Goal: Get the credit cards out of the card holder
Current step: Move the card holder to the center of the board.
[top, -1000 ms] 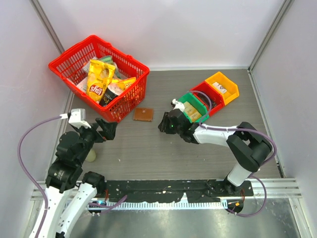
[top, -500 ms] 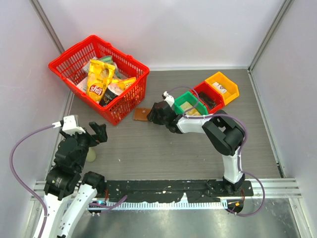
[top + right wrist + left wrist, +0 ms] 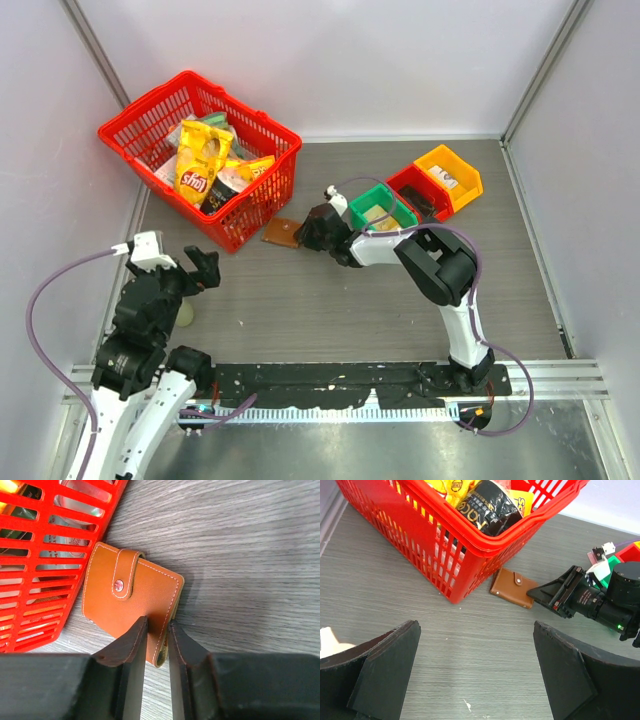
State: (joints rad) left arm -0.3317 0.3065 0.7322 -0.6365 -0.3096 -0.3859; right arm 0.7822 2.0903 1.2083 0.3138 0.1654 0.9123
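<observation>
right gripper (image 3: 157, 627): you've moved in from the bins, jaws pinching the card holder's (image 3: 130, 595) edge.
card holder: still snapped shut; credit cards hidden.
left gripper (image 3: 476, 652): jaws spread, waiting.

Black-and-white arms (image 3: 140, 322), purple cables (image 3: 33, 300)

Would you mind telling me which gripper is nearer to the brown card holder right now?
Right. The right gripper pinches one edge of the card holder, which lies beside the red basket. The left gripper hangs open, well apart from it.
</observation>
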